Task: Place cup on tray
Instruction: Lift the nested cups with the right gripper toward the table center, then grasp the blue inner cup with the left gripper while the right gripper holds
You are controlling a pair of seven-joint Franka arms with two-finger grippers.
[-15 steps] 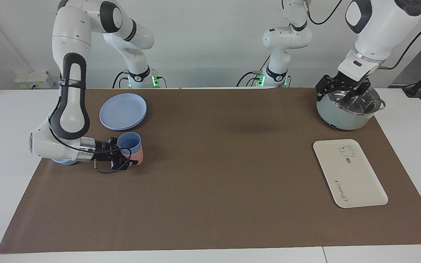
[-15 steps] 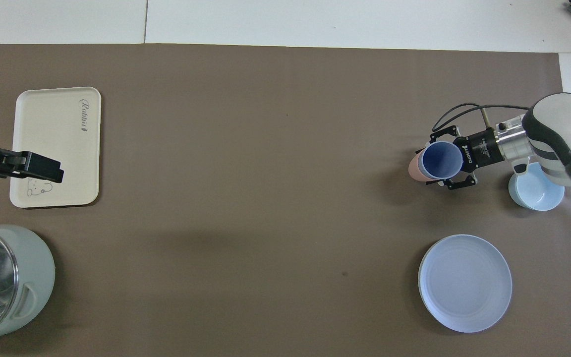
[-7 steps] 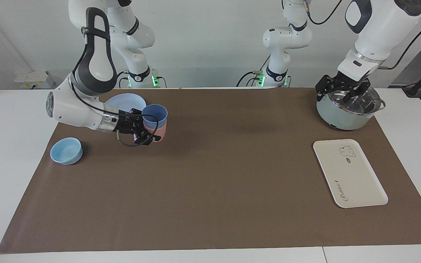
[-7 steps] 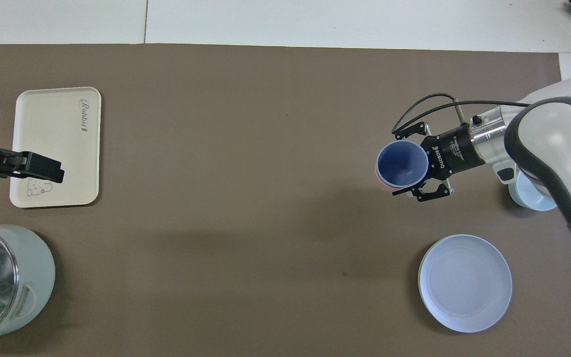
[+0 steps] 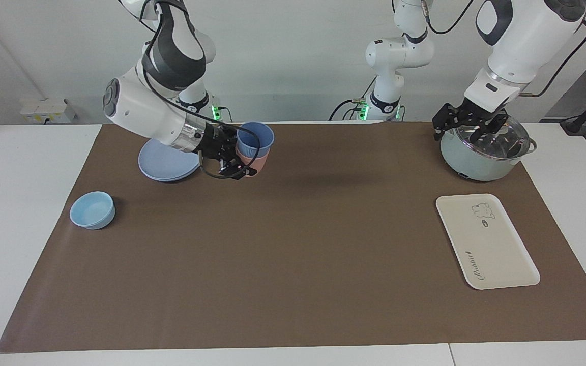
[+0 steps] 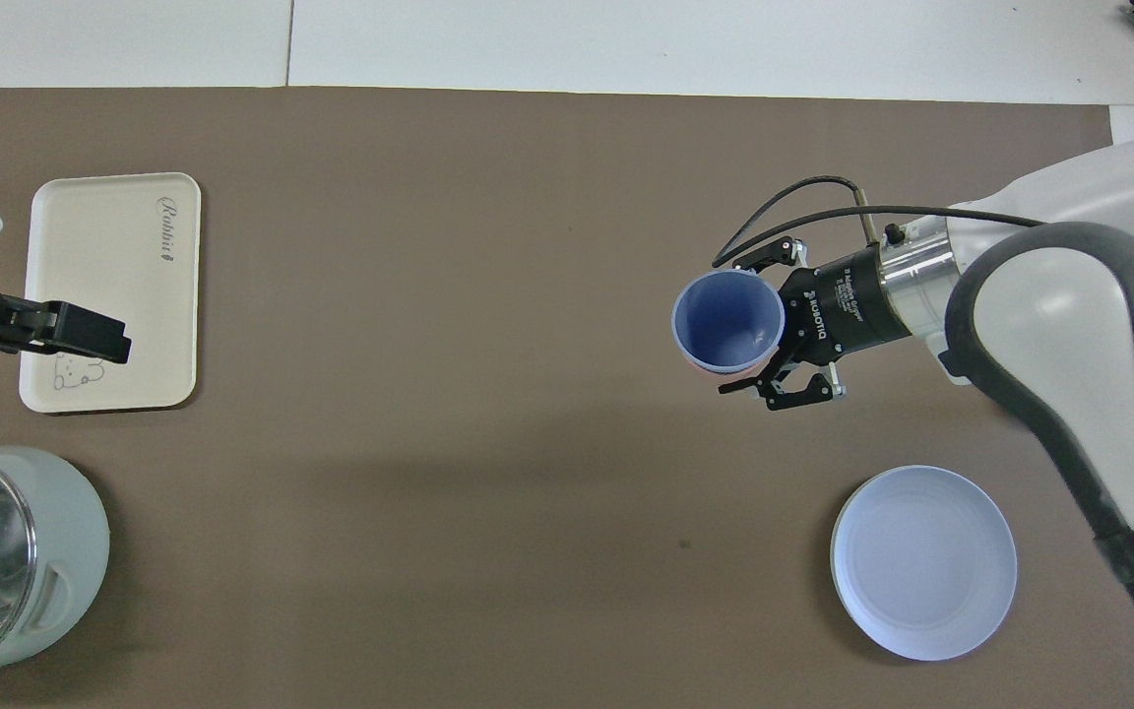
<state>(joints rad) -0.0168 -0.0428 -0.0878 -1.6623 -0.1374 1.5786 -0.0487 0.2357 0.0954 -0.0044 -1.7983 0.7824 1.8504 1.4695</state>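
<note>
The periwinkle-blue cup point(image 5: 255, 136) sits nested inside a salmon-pink tumbler point(image 5: 256, 159). My right gripper point(image 5: 250, 154) is shut on this stack and holds it upright in the air, over the brown mat beside the round blue plate point(image 5: 163, 163). In the overhead view the cup's open mouth point(image 6: 727, 315) shows with the right gripper point(image 6: 742, 330) around it. The cream-white tray point(image 5: 486, 244) lies flat at the left arm's end of the table and also shows in the overhead view point(image 6: 104, 286). My left gripper point(image 5: 471, 128) waits, open and empty, in the air near the pot and the tray.
A pale green pot with a glass lid point(image 5: 481, 157) stands nearer to the robots than the tray. A low light-blue bowl point(image 5: 92, 209) sits at the right arm's end of the mat. The brown mat point(image 5: 298, 254) covers most of the table.
My right gripper has lifted the nested cups off the mat and carried them up and toward the table's middle, past the blue plate. The light-blue bowl came into view. The left arm barely moved.
</note>
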